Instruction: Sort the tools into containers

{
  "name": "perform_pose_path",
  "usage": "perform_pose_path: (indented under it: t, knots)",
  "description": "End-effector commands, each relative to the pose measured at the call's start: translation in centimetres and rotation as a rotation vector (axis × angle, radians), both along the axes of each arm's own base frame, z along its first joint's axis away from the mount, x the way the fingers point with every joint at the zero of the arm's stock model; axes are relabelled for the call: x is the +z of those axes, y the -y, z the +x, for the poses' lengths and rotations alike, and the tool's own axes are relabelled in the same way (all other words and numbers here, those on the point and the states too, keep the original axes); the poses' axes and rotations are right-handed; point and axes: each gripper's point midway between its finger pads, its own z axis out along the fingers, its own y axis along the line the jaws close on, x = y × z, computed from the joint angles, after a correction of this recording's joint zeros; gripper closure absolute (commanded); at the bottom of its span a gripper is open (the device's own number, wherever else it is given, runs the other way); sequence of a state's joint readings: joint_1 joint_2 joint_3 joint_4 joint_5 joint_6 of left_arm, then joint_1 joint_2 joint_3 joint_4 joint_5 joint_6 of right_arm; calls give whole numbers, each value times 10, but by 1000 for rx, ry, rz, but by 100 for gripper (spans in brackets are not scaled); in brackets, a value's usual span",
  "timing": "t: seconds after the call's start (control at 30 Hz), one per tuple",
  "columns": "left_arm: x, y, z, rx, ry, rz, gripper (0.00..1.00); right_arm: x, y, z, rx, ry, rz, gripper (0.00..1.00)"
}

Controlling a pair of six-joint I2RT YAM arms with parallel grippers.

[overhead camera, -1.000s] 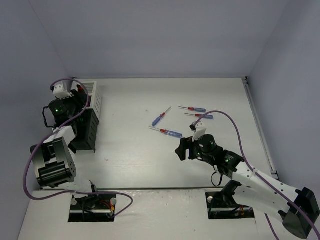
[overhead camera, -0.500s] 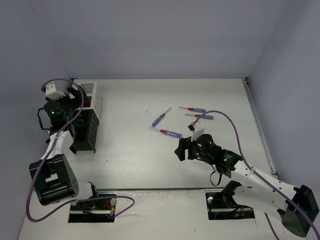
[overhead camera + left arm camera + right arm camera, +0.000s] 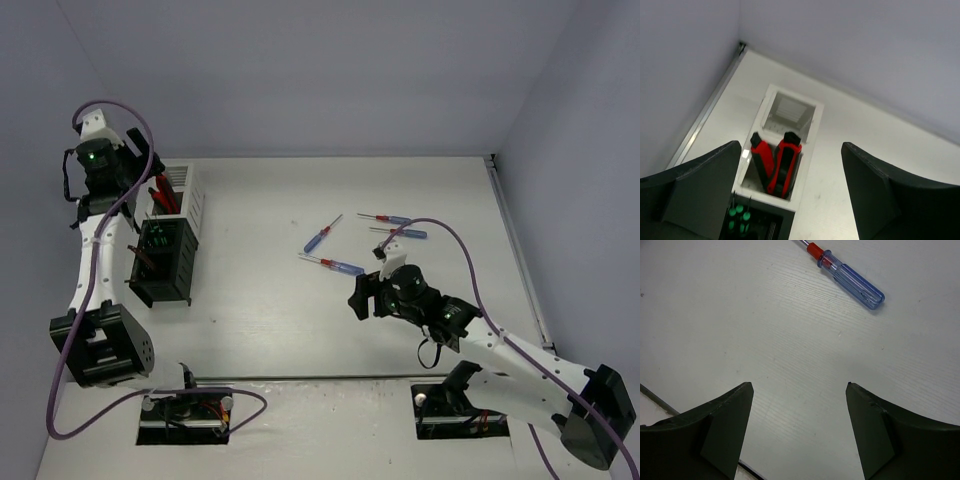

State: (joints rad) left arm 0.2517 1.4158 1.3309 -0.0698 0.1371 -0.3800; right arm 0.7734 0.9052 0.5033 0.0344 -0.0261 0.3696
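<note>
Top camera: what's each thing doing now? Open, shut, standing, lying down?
left gripper: open, empty, up over the white bin.
right gripper: open, empty, over the table.
red pliers: standing in the white bin.
green screwdrivers: standing in the black bin.
blue screwdrivers: four, lying loose on the table.

- screwdriver: glossy, translucent blue plastic handle with a red collar
- tabletop: matt white, finely grained
- pliers: smooth red plastic grips

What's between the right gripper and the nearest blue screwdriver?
Nothing: bare table separates the right gripper from the blue screwdriver, seen in the right wrist view.
</note>
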Motion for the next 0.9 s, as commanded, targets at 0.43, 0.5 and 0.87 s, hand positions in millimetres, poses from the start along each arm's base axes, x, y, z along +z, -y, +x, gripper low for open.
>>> perform_pose_path:
  t: [0.43,0.5,0.87]
  knots:
    - [-72,4,14,20,-384,-14,21,18,-6,10,-12,57,37,28]
    - [-76,4,19,22,-390,-14,21,18,-6,9,-12,56,36,28]
    - [-76,8,44,9,-382,-18,30,14,0,12,-41,65,19,28]
